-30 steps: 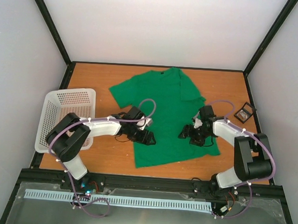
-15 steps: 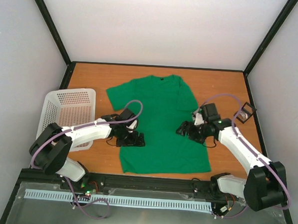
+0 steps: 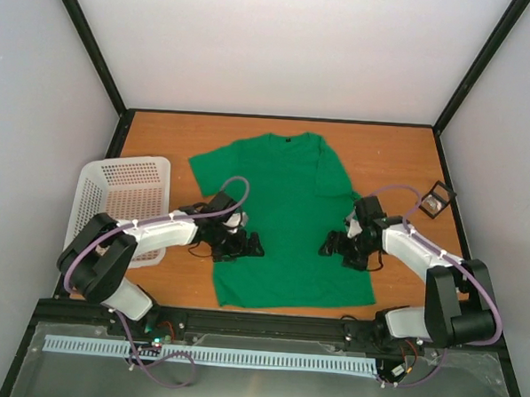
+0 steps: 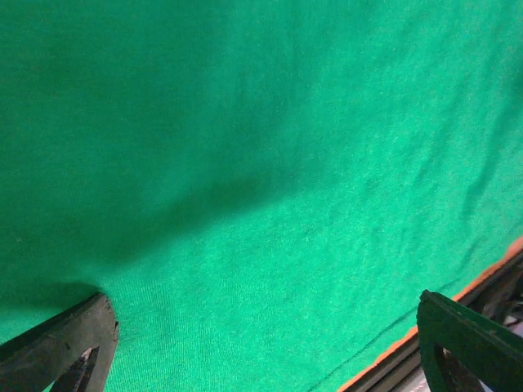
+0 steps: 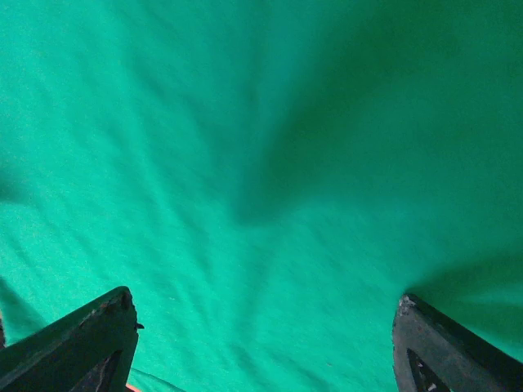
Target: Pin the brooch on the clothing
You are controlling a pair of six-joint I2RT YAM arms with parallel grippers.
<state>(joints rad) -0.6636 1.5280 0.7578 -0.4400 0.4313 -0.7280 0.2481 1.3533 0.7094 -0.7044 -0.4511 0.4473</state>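
My left gripper point(image 3: 252, 246) sat low over the shirt point(image 3: 282, 217) near its left edge, fingers point(image 4: 61, 347) spread wide, nothing between them but green fabric. My right gripper point(image 3: 332, 246) was low over the shirt's right side and pointed inward at the left one, fingers point(image 5: 458, 347) also spread wide and gripping nothing. Both wrist views were filled with green cloth; the left one showed the orange table edge at the lower right corner. The shirt lay flat on the table point(image 3: 392, 152) between my arms, hem near, dark collar at the far end, right sleeve folded in a bit. The white mesh basket point(image 3: 124, 164) sat to the left, just beside the left arm. A small black box point(image 3: 435, 201) lay right of the shirt, apart from it, with something pale inside. The brooch was too small to make out, so I could not tell where it was.
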